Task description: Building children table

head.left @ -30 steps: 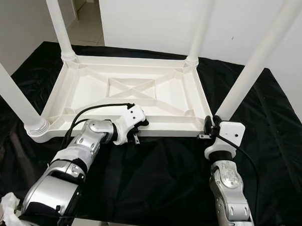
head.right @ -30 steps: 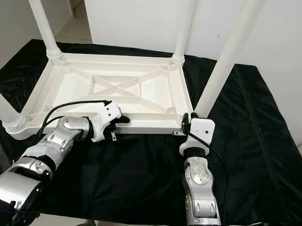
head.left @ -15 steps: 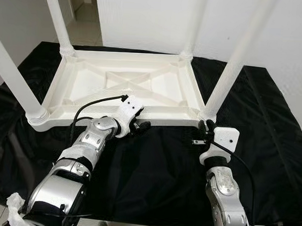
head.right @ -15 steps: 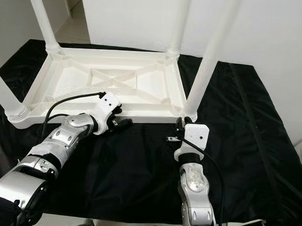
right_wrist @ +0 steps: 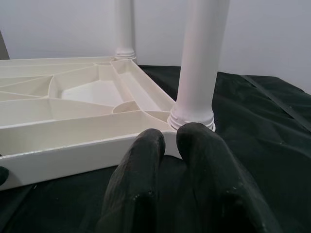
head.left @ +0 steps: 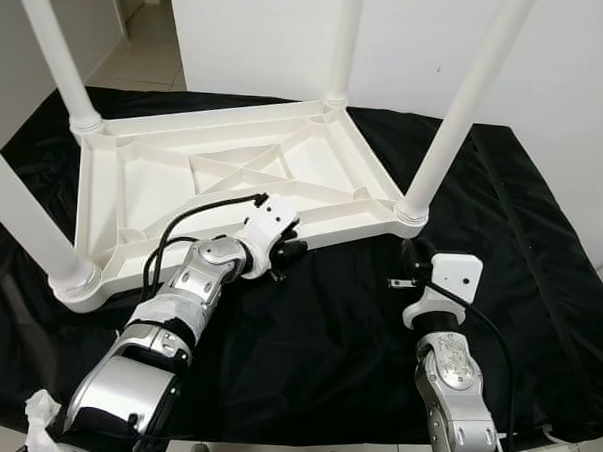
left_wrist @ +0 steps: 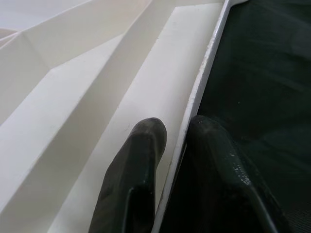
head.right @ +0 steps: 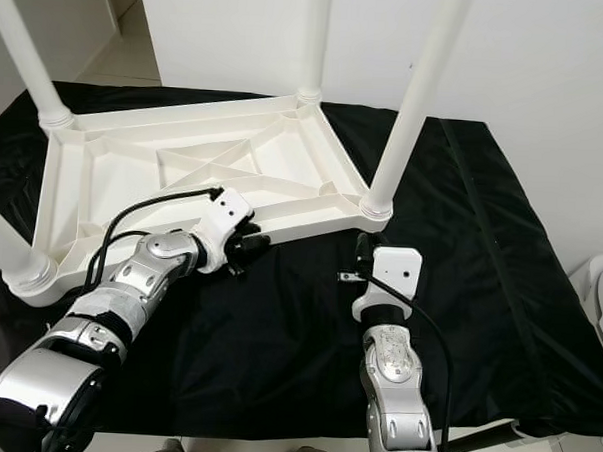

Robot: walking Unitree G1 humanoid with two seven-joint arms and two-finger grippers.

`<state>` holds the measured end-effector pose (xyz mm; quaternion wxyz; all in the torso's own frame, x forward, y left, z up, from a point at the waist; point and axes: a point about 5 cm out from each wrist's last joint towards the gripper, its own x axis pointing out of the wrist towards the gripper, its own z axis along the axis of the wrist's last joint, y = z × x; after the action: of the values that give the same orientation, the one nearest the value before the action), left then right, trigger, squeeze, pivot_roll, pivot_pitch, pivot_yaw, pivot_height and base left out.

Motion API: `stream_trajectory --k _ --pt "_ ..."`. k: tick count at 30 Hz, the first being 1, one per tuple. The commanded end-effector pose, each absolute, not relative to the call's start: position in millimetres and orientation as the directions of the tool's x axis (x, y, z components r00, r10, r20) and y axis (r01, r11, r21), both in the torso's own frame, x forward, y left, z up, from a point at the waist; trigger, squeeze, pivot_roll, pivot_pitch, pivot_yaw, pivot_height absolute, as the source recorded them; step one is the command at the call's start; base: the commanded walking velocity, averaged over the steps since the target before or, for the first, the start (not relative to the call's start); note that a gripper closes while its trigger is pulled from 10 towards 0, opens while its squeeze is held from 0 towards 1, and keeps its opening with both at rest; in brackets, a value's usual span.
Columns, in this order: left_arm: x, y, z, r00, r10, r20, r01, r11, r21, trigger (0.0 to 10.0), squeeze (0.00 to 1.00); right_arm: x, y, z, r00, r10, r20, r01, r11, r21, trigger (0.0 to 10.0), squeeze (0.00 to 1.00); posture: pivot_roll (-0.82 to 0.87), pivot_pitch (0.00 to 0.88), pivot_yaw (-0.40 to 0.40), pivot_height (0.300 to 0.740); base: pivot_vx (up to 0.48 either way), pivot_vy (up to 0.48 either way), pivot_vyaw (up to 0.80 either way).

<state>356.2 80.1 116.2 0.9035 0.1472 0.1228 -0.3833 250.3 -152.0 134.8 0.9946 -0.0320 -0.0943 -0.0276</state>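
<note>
The white children's table (head.left: pixel 234 173) lies upside down on a black cloth, turned at an angle, with its white legs pointing up. My left gripper (head.left: pixel 289 247) is shut on the table's near rim (left_wrist: pixel 204 73), one finger inside the rim and one outside. My right gripper (head.left: pixel 412 263) is shut with nothing in it. It hovers over the cloth just short of the near right leg (right_wrist: pixel 197 63) and its corner, without touching them.
The black cloth (head.left: pixel 327 337) covers a low surface and reaches its edges on all sides. White walls stand behind and to the right. A tiled floor (head.left: pixel 139 59) leads off at the back left. Bare cloth lies between my two arms.
The table has swung round, its near right corner going away from me. My left gripper stayed on the rim. My right gripper hardly moved as that corner swung away from it.
</note>
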Motion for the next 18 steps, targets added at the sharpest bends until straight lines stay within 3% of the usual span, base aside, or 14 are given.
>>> stream_trajectory --k 1,18 --pt "360.0 106.4 107.2 0.794 -0.494 -0.356 0.578 0.795 0.185 0.0 0.0 250.8 -154.3 136.3 0.979 -0.061 0.192 0.075 0.995 -0.065 10.0 0.0 -0.05 0.031 -0.003 0.74 0.0 0.0 0.0" --pt "338.3 164.5 84.7 0.835 -0.338 -0.434 0.46 0.862 0.213 0.0 0.0 247.7 -158.2 134.4 0.98 -0.072 0.184 0.086 0.994 -0.072 10.0 0.0 -0.05 0.046 -0.003 0.74 0.0 0.0 0.0"
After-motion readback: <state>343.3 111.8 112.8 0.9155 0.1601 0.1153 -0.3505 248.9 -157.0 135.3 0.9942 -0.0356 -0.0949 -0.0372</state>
